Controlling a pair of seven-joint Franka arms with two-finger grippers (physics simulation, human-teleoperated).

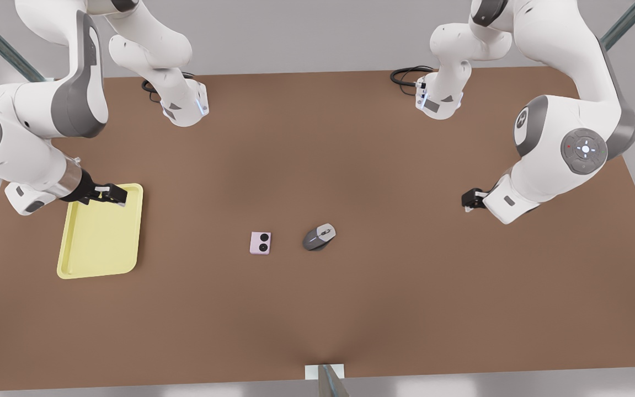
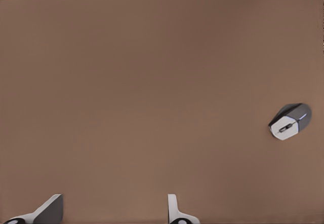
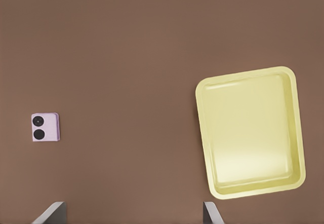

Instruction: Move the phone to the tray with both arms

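Right gripper [image 1: 113, 194], fingers spread wide and holding nothing, hangs over the far rim of the pale yellow tray [image 1: 99, 273]. Out from the tray toward the middle of the brown table [image 1: 317, 154] lies the pale pink phone [image 1: 260, 242], flat with its two black camera circles up, well apart from the tray. Just past it, farther again from the tray, sits the grey computer mouse [image 1: 319, 236]. Left gripper [image 1: 469, 201], also wide open and empty, waits farthest from the tray, beyond the mouse.

From my console the move looks unstarted, and I see three risks. The mouse is the nearer object to my left gripper and the one its wrist camera frames, so I could close on the wrong thing. The phone is thin and flat on the table, so fingers descending short may skid off its edges. A reach from the tray's side could also nudge the tray.
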